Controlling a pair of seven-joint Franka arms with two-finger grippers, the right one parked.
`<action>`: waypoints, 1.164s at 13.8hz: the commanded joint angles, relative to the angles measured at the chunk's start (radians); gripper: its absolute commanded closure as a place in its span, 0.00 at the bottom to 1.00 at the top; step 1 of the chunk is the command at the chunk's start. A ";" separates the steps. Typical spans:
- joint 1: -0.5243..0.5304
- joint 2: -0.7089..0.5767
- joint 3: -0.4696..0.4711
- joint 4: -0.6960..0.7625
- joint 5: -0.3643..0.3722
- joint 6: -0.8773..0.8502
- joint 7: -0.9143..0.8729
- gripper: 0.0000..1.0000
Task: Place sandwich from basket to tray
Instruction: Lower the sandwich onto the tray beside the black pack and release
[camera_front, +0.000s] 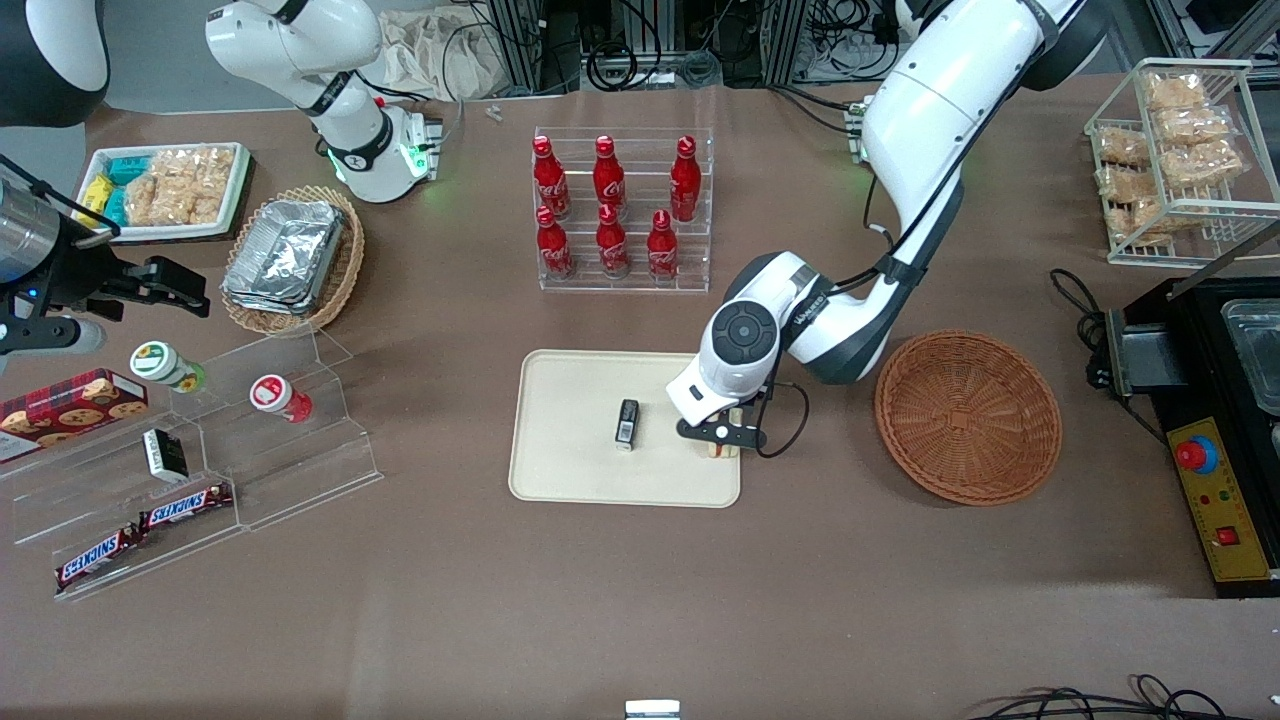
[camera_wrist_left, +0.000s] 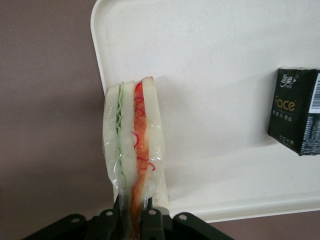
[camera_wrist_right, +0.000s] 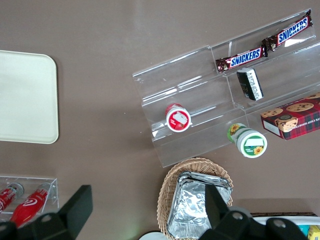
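My left gripper (camera_front: 722, 440) is shut on the sandwich (camera_wrist_left: 134, 145), a wrapped wedge of white bread with red and green filling, and holds it at the cream tray's (camera_front: 570, 440) edge nearest the basket. In the front view only a pale bit of the sandwich (camera_front: 722, 449) shows under the fingers. In the left wrist view the sandwich hangs over the tray's (camera_wrist_left: 215, 65) edge. The reddish-brown woven basket (camera_front: 968, 416) stands beside the tray, toward the working arm's end, with nothing in it.
A small black packet (camera_front: 627, 423) lies on the tray's middle, also in the wrist view (camera_wrist_left: 297, 111). A clear rack of red cola bottles (camera_front: 620, 208) stands farther from the camera. A tan basket of foil containers (camera_front: 292, 256) and clear snack shelves (camera_front: 190, 470) lie toward the parked arm's end.
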 joint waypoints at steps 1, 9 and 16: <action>-0.011 0.020 0.006 0.028 0.002 -0.005 -0.013 0.43; -0.011 0.018 0.006 0.028 0.002 -0.007 -0.049 0.01; -0.008 0.008 0.006 0.030 0.001 -0.011 -0.050 0.01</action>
